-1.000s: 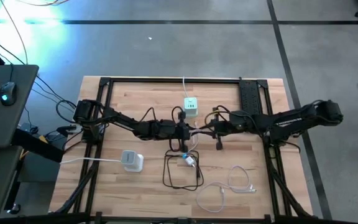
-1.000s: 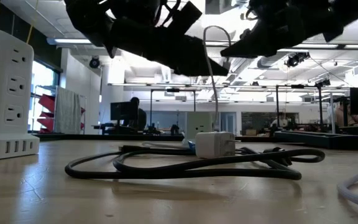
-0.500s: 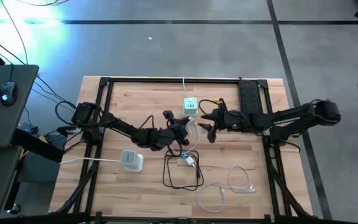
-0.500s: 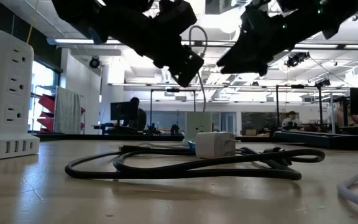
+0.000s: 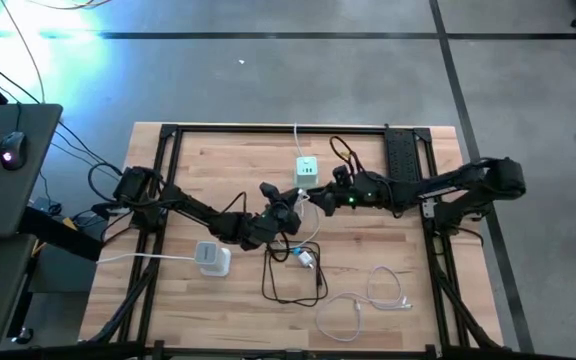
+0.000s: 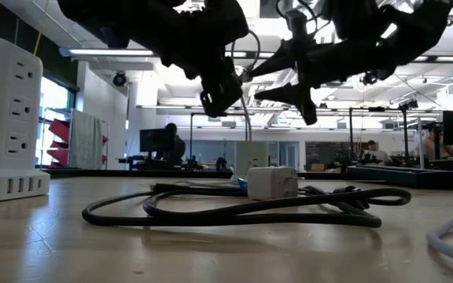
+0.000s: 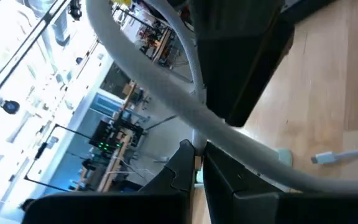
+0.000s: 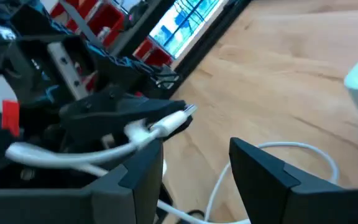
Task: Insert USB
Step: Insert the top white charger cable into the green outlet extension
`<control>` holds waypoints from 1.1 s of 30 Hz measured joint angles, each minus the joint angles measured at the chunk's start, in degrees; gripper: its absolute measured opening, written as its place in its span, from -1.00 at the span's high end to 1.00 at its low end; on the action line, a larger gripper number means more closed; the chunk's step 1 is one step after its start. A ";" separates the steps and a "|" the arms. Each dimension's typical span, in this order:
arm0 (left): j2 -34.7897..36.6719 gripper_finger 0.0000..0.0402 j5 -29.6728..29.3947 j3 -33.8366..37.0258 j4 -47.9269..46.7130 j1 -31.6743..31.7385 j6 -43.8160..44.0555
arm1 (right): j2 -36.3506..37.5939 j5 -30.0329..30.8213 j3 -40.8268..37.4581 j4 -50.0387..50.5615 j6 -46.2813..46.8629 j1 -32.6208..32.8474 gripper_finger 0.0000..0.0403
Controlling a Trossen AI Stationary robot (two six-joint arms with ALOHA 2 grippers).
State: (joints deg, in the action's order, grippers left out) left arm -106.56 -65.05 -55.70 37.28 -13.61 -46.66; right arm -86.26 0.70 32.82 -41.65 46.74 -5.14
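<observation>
While our left gripper [image 5: 290, 207] stays pinched on the thin white USB cable [image 8: 73, 149] just behind its silver-tipped plug [image 8: 178, 117], held above the middle of the light wooden slatted table [image 5: 218, 160], our right gripper [image 8: 194, 165] hangs just beside it with its fingers spread and nothing between them. We judge that the step in hand is passing the plug across, so we should close the right fingers on the plug body itself, squarely and close to the metal tip, before the left lets go, then line it up with the small white-and-green cube socket [image 5: 307, 171] near the table's far edge. Compared with a second ago, the right gripper has widened, its arm has drawn in toward the cube, and the left gripper has risen slightly.
</observation>
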 joint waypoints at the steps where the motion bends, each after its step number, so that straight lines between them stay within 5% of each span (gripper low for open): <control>1: 0.00 1.00 -0.32 0.00 0.18 -0.11 -0.16 | -0.71 -0.63 0.00 -1.76 -1.14 0.18 0.16; 6: -0.04 0.99 -3.06 0.00 0.24 -0.04 3.17 | -1.59 3.01 0.07 -2.53 -14.36 2.80 0.16; 15: -0.04 0.99 -2.84 0.00 3.21 1.25 14.19 | -1.61 34.35 0.11 -4.30 -36.80 12.31 0.16; 25: -0.04 1.00 1.94 0.00 4.08 1.36 21.08 | -1.59 30.04 1.87 -4.93 -46.84 11.79 0.16; 33: -0.04 1.00 0.81 0.07 5.55 1.36 20.77 | -5.07 33.21 6.41 -3.50 -47.18 11.79 0.16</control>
State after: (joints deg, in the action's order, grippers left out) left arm -106.61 -64.24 -55.64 42.82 -12.25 -25.90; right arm -91.33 33.92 39.22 -45.15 -0.45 6.66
